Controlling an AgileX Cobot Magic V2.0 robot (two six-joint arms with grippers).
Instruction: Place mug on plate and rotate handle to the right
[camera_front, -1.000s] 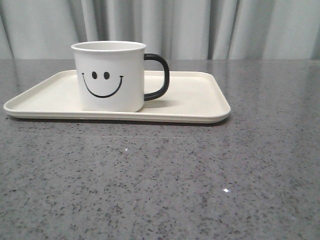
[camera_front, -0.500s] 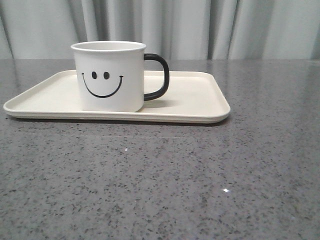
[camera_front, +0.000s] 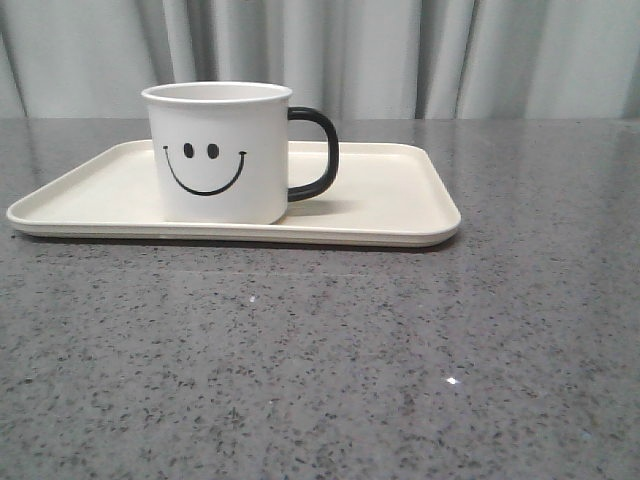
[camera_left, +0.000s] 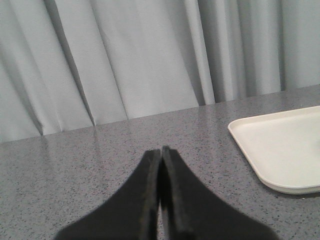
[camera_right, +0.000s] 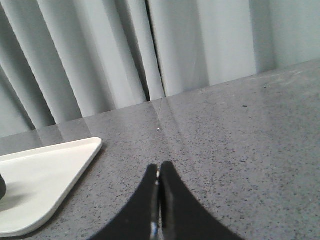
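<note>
The white mug (camera_front: 218, 152) with a black smiley face stands upright on the left half of the cream plate (camera_front: 400, 200). Its black handle (camera_front: 316, 153) points to the right. Neither gripper shows in the front view. In the left wrist view my left gripper (camera_left: 160, 152) is shut and empty over the grey table, with a corner of the plate (camera_left: 280, 145) off to one side. In the right wrist view my right gripper (camera_right: 160, 167) is shut and empty, with another corner of the plate (camera_right: 45, 172) nearby and a dark sliver of the handle (camera_right: 2, 189) at the frame edge.
The grey speckled table (camera_front: 330, 370) stretches in front of the plate. Grey curtains (camera_front: 400, 50) hang along the table's far edge.
</note>
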